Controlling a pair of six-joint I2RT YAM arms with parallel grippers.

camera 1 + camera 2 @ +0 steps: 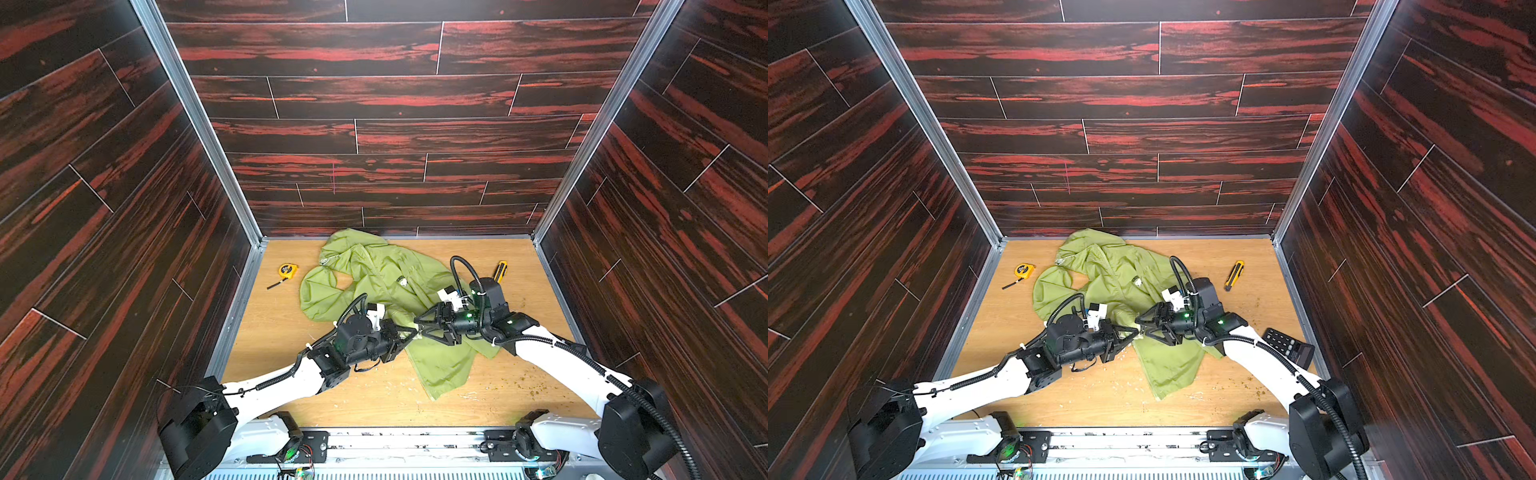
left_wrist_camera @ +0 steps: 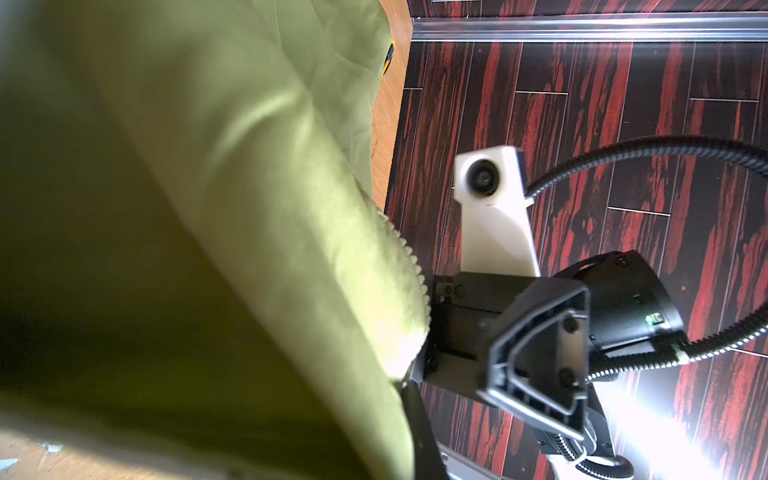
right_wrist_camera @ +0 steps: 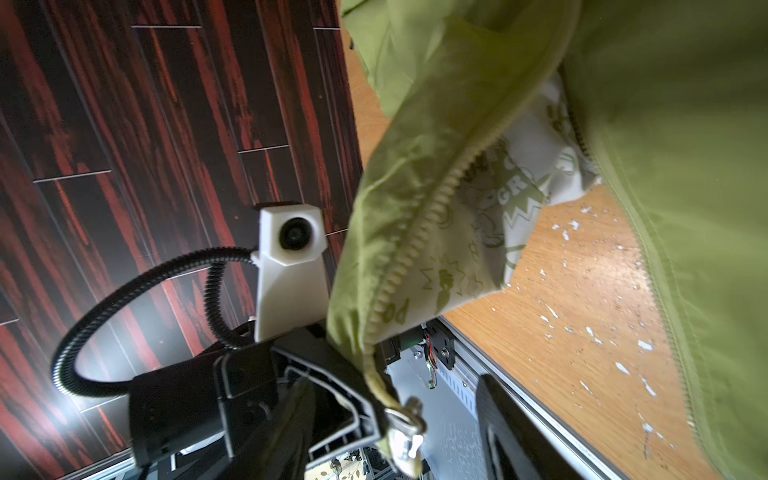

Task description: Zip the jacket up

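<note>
Jacket [image 1: 382,282] in lime green sprawls across the middle of the wooden worktop [image 1: 291,365], hood against the far wall and hem toward the near edge, as 2 arms meet over its lower front. We see the left gripper [image 1: 406,333] with its fingers [image 3: 345,390] pressed together on the bottom end of 1 zipper tape, holding that edge lifted off the worktop. We judge this keeps the tape taut and presents the metal zipper pull [image 3: 405,417] to the other arm. The right gripper [image 1: 419,327] faces it from the right with its fingers [image 3: 511,419] spread. In the right wrist view the pull hangs between them and touches neither, a stance we reckon is meant for closing on it. Along from the pull the zipper teeth [image 3: 419,232] stand apart from the opposite side, so the lower front is open and the zipping is not yet done.

Through that gap the whitish lining [image 3: 536,137] shows a green cartoon print, where we can read only what look like "GR" and "PO". The chest logo [image 1: 402,281] is too small to read. A yellow tape measure [image 1: 287,270] lies far left, a yellow utility knife [image 1: 500,271] far right and a dark keypad device [image 1: 1289,347] by the right wall. None bears legible writing.
</note>
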